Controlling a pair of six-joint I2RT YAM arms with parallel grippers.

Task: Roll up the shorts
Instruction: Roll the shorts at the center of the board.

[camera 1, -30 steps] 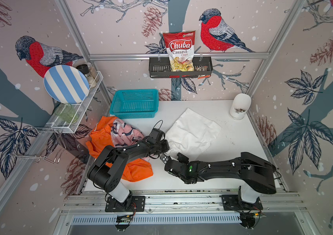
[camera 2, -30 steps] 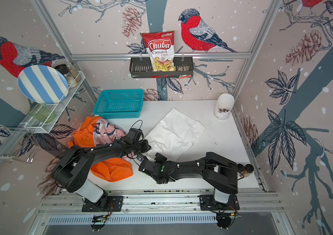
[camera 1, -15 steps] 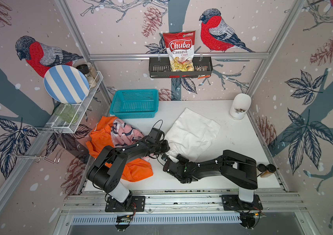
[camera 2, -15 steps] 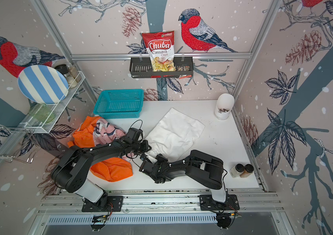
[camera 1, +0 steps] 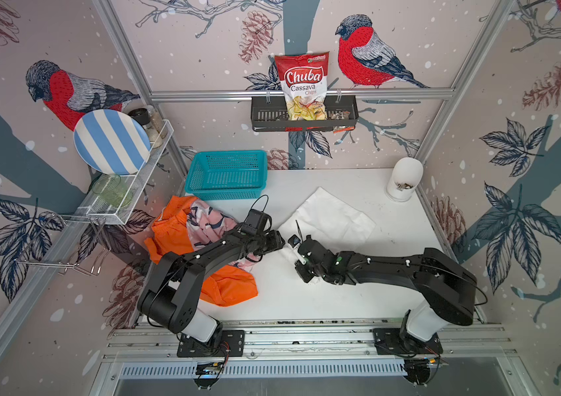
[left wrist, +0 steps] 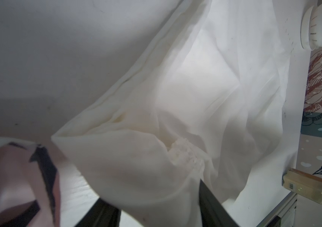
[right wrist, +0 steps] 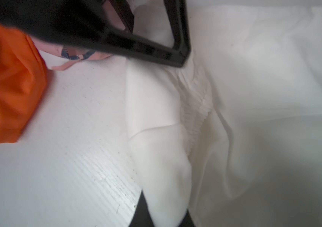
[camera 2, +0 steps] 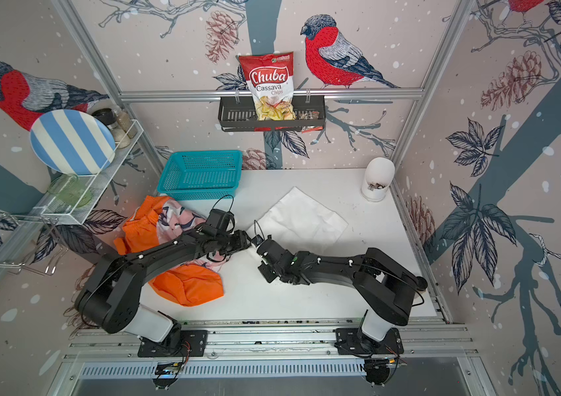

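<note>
While the right gripper is clenched on the near-left corner of the white shorts, spread flat mid-scene, the left gripper stands released, cloth loose between its fingers, probably so one arm can start the roll. The orange shorts and pink shorts lie heaped left.

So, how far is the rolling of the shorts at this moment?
Done: nothing is rolled; the white shorts lie spread out. In hand: the right gripper pinches their near edge, the left gripper open beside it. Left: rolling all three pairs; the orange shorts and pink shark-print shorts lie heaped together.
</note>
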